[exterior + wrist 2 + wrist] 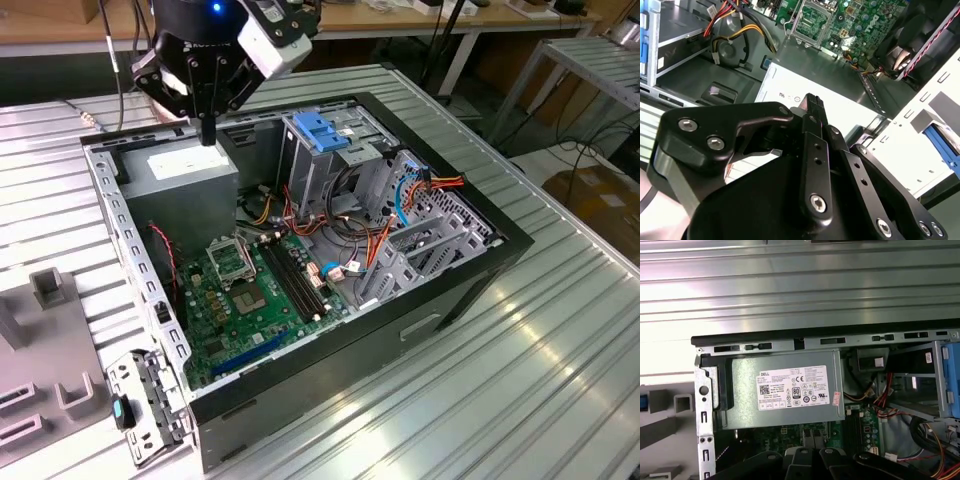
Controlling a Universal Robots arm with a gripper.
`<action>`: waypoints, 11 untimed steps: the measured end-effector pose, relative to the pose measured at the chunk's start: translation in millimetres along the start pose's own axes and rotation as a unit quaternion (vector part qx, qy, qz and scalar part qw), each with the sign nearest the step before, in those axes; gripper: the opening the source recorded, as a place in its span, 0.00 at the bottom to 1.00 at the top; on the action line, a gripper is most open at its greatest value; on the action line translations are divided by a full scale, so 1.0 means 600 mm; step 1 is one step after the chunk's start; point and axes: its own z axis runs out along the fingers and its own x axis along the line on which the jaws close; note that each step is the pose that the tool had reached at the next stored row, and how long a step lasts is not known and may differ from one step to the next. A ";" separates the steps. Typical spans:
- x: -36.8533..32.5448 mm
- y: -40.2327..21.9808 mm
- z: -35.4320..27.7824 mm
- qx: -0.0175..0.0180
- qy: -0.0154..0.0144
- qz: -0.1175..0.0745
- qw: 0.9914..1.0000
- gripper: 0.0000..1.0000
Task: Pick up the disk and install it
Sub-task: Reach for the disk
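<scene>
End effector empty above the open black computer case on the ribbed metal counter.

Exterior view: the black end effector, fingers pressed together on nothing, points straight down over the large grey box with a white sticker. The blue-sided disk seems to stand in the grey tray beside the case, out of this view. It is probably stiff, dense and shock-sensitive, best gripped across its side rails. Second wrist view: the end effector hangs above the box. First wrist view: the box lies below.
</scene>
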 end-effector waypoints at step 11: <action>0.007 -0.001 0.000 0.000 0.000 0.000 1.000 0.11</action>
